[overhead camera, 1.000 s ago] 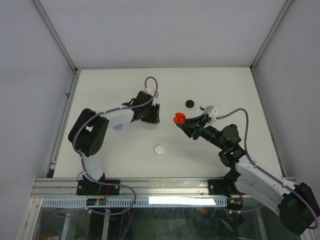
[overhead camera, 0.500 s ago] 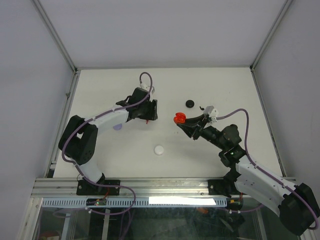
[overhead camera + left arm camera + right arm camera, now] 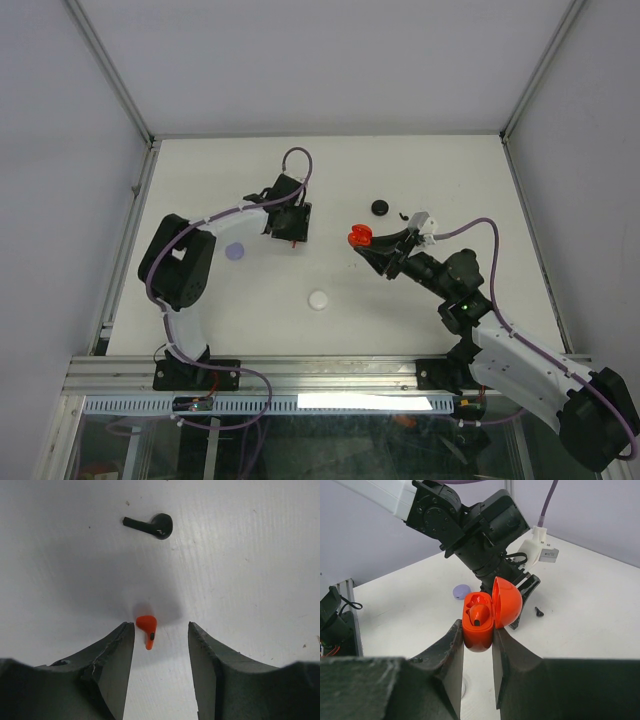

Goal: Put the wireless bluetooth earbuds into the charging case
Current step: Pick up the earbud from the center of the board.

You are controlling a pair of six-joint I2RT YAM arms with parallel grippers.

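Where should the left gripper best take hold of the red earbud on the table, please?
Pinch the red earbud by its rounded head, from straight above. It lies flat, stem in line with the open left gripper, so fingers meet its narrow sides.

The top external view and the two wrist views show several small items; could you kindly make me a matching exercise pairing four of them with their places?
Things:
1. open orange clamshell plastic charging case
2. tiny orange stemmed plastic earbud
3. round lavender plastic case
4. round white plastic case

Places:
A. on the table, nearest its near edge
B. gripped between the right hand's fingers
C. on the table beside the left arm
D. on the table between the left hand's open fingers, touching neither

Pairs: 1-B, 2-D, 3-C, 4-A.
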